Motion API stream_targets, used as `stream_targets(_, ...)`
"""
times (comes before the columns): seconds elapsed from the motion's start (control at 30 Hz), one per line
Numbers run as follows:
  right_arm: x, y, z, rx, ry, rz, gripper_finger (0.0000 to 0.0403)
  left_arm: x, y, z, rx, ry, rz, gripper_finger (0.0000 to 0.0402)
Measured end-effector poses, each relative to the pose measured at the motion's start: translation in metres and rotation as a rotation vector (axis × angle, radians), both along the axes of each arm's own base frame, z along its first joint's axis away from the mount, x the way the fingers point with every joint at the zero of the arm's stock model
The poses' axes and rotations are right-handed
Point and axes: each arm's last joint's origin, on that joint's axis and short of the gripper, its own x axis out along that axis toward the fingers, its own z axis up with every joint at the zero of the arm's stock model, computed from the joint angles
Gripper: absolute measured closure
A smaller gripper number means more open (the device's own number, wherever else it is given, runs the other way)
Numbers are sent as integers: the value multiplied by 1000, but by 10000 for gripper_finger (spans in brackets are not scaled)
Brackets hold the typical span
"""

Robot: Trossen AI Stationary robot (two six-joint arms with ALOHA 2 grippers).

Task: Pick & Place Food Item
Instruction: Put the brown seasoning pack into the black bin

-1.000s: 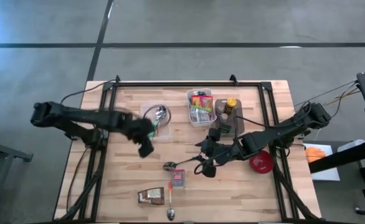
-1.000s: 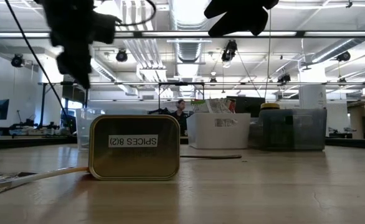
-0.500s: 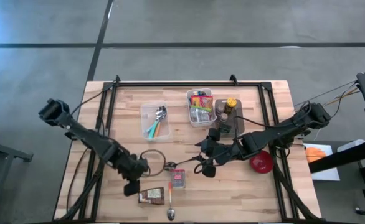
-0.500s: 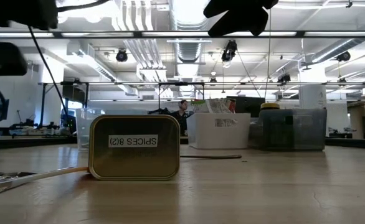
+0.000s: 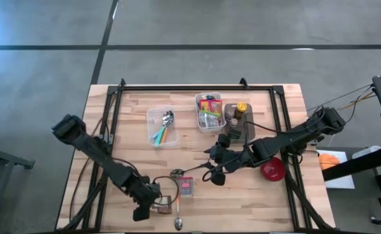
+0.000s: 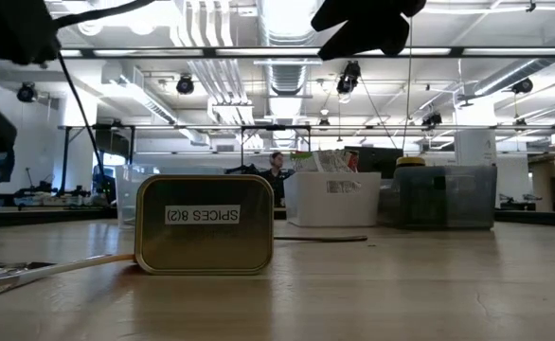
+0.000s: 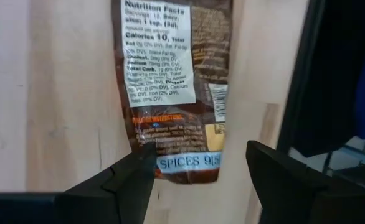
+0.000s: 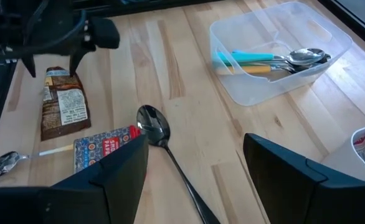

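A brown food packet (image 7: 177,93) with a white nutrition label lies flat on the wooden table near its front edge (image 5: 163,206). My left gripper (image 7: 198,155) is open and slants down over the packet's left end. Its two fingers stand on either side of that end, and I see no contact. The right wrist view shows the left gripper (image 8: 52,62) just above the packet (image 8: 63,111). My right gripper (image 5: 213,174) waits open above the table's middle, holding nothing.
Beside the packet lie an orange-handled spoon (image 5: 177,207), a red-and-blue spice tin (image 5: 186,187) and a dark-handled spoon (image 8: 152,127). Farther back stand a clear tub of utensils (image 5: 162,127), a white bin of packets (image 5: 209,112), jars (image 5: 237,114) and a red bowl (image 5: 273,170).
My left gripper has swung from beside the clear utensil tub toward the table's near edge and down, tipping more steeply, and now stands over the brown packet's left end. It stays open. The packet has not moved.
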Motion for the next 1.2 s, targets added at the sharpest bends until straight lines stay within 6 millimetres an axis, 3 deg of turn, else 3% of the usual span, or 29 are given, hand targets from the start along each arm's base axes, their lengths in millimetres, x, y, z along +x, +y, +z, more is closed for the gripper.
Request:
stream_targets(0.2,0,0,0,4,0,-1,142,3,-9,-22,120,81,-53,152)
stream_targets(0.43,0,0,0,8,0,-2,142,5,-15,-22,206,75,-102,169)
stream_targets(0.53,0,0,0,8,0,-2,142,5,-15,-20,215,65,-103,213)
stream_targets(0.73,0,0,-1,8,0,-1,142,3,-15,-20,223,67,-106,336)
stream_targets(0.8,0,1,-1,7,0,2,142,2,-16,-18,218,61,-118,351)
stream_targets(1.03,-2,16,3,-27,-32,123,142,-1,-17,0,211,-30,-126,351)
stream_targets(1.2,-2,36,10,-45,-124,287,142,4,-14,32,234,-298,-97,352)
